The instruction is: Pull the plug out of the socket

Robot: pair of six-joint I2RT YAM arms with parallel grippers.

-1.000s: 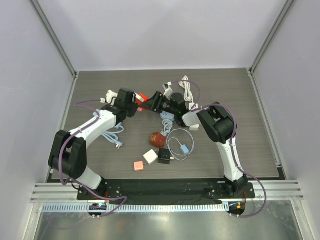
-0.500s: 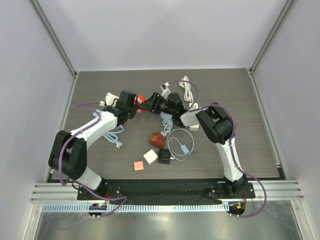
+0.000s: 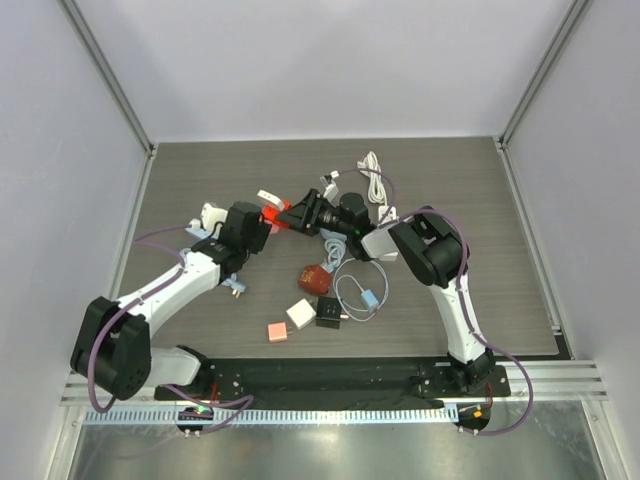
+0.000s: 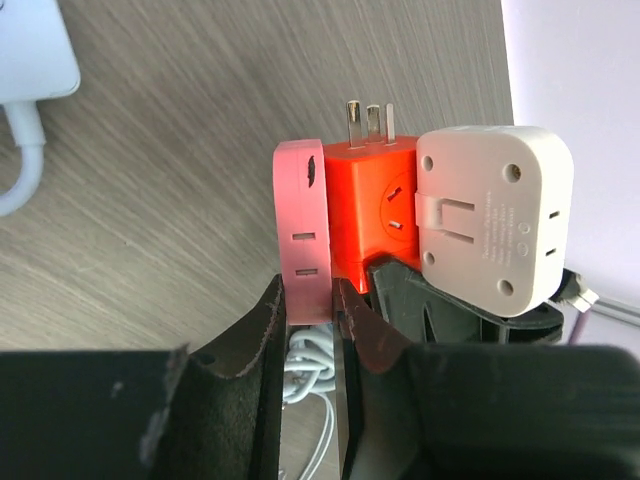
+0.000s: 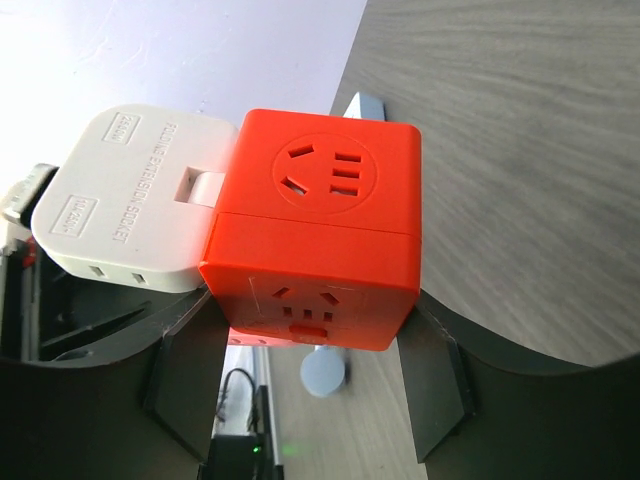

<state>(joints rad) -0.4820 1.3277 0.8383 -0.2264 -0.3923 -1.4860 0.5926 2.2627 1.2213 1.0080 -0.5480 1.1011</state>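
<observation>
Dark wood-grain table (image 3: 480,200) below; right gripper (image 5: 310,335) clamps the orange socket cube (image 5: 320,230) over mid-table; left gripper (image 4: 312,312) pinches the pink plug (image 4: 300,220) seated in its side; probably rigid, light, slick plastic; grip the flat faces squarely.

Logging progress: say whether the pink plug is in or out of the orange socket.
In: the pink plug sits flush against the orange socket, no prongs showing between them.

Adapters (image 3: 300,315) & cable (image 3: 370,299) crowd table (image 3: 480,280) centre; R side open.
</observation>
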